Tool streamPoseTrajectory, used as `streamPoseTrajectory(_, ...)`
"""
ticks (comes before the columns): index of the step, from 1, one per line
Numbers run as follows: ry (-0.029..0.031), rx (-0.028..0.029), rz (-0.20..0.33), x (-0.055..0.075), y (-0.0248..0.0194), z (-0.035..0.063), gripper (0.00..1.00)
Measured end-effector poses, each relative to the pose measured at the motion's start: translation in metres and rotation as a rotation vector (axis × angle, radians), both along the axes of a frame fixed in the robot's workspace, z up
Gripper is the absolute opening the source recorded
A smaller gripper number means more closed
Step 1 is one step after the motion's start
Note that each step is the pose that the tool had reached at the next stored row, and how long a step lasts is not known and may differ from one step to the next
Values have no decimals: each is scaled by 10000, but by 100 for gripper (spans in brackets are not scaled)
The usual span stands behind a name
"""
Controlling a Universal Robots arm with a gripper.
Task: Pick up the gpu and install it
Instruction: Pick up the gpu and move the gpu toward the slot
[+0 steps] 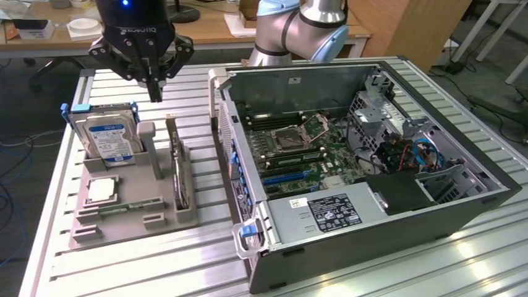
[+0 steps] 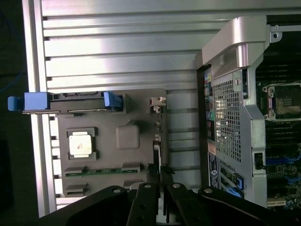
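The gpu (image 1: 175, 168) stands on its edge in a slot of the grey holder (image 1: 157, 210), on the side nearest the computer case. In the wrist view the gpu (image 2: 157, 141) is a thin edge-on strip, its silver bracket (image 2: 157, 102) at the far end. My black gripper (image 1: 154, 93) hangs above the holder's nearer part, over the gpu and well clear of it. Its fingers meet in a point, shut, with nothing held. In the wrist view the gripper (image 2: 161, 189) is lined up over the card's near end.
The open computer case (image 1: 355, 167) lies on the exterior view's right, motherboard (image 1: 301, 151) exposed. The holder also carries a hard drive (image 1: 107, 139) with blue tabs, a CPU (image 1: 103, 190) and a memory stick (image 1: 128, 207). All of it rests on a slatted aluminium table (image 1: 123, 272).
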State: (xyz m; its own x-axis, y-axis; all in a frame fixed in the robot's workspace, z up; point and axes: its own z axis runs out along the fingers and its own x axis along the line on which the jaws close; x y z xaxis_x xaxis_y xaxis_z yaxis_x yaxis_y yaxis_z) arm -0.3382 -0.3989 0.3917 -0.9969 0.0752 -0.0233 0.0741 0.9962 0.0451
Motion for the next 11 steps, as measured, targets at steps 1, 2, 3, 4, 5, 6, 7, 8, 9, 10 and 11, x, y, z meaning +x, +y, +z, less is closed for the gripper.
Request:
streamPoseTrajectory(1, 0, 0, -1, -1, 0, 0, 17)
streamPoseTrajectory(2, 0, 0, 0, -2, 0, 0, 23)
streamPoseTrajectory(3, 0, 0, 0, -2, 0, 0, 29)
streamPoseTrajectory(4, 0, 0, -1, -3, 0, 0, 29)
streamPoseTrajectory(5, 0, 0, -1, -4, 0, 0, 35)
streamPoseTrajectory(6, 0, 0, 0, -5, 0, 0, 41)
streamPoseTrajectory(7, 0, 0, 0, -5, 0, 0, 41)
streamPoseTrajectory(8, 0, 0, 0, -5, 0, 0, 47)
streamPoseTrajectory(9, 0, 0, 0, -5, 0, 0, 47)
streamPoseTrajectory(10, 0, 0, 0, -5, 0, 0, 53)
streamPoseTrajectory(11, 0, 0, 0, -5, 0, 0, 53)
